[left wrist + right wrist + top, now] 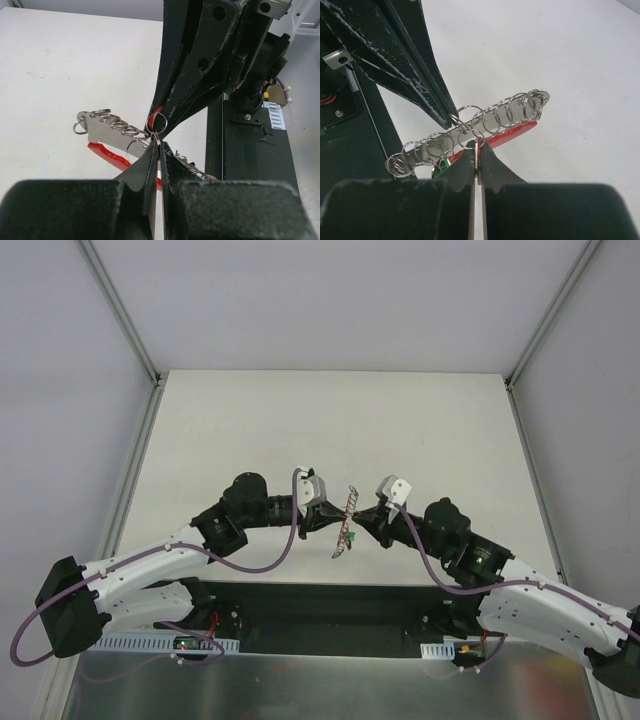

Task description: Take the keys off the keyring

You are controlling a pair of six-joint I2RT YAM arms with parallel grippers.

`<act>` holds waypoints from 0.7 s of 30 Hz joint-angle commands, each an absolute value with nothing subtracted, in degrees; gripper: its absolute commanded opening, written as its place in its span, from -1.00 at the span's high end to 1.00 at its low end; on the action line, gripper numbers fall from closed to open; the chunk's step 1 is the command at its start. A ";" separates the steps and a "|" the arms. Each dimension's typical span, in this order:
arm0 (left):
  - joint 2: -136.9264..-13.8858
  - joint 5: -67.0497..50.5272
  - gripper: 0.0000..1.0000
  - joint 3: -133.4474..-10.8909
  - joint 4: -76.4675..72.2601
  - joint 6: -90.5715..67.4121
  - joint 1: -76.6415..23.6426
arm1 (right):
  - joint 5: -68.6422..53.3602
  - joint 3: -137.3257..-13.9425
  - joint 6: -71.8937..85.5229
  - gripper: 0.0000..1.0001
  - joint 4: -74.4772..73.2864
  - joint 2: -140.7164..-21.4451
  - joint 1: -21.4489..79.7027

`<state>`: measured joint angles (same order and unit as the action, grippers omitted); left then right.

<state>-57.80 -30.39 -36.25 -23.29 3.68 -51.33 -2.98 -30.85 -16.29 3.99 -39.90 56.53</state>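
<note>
The keyring [347, 518] hangs in mid-air between both grippers, above the near middle of the table. It is a red curved loop [516, 132] beside a flat silver-grey strip [492, 120] threaded with several thin metal rings. A green bit [441, 165] of one key shows at its lower end; the other keys are hard to tell apart. My left gripper [159, 145] is shut on one thin ring [156, 121], from the left. My right gripper [478, 143] is shut on the edge of the red loop and a thin silver piece, from the right. The fingertips nearly touch.
The white table [330, 420] stretches away behind the grippers, walled by grey panels left, right and back. The black base plate [330, 610] of the arms lies along the near edge, just below the hanging keyring.
</note>
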 commanded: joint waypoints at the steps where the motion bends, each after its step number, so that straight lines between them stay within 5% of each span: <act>1: -57.74 -34.54 1.00 -39.46 -20.66 2.64 -50.98 | 0.97 -32.17 -19.42 0.99 5.54 -37.44 56.07; 21: -59.15 -25.49 1.00 -40.95 -16.35 5.89 -52.03 | -3.87 -34.45 -19.25 0.99 4.75 -40.08 56.07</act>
<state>-58.54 -28.73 -38.17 -19.51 4.10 -51.46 -4.14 -30.87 -18.72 3.53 -39.86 56.51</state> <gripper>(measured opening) 0.006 0.038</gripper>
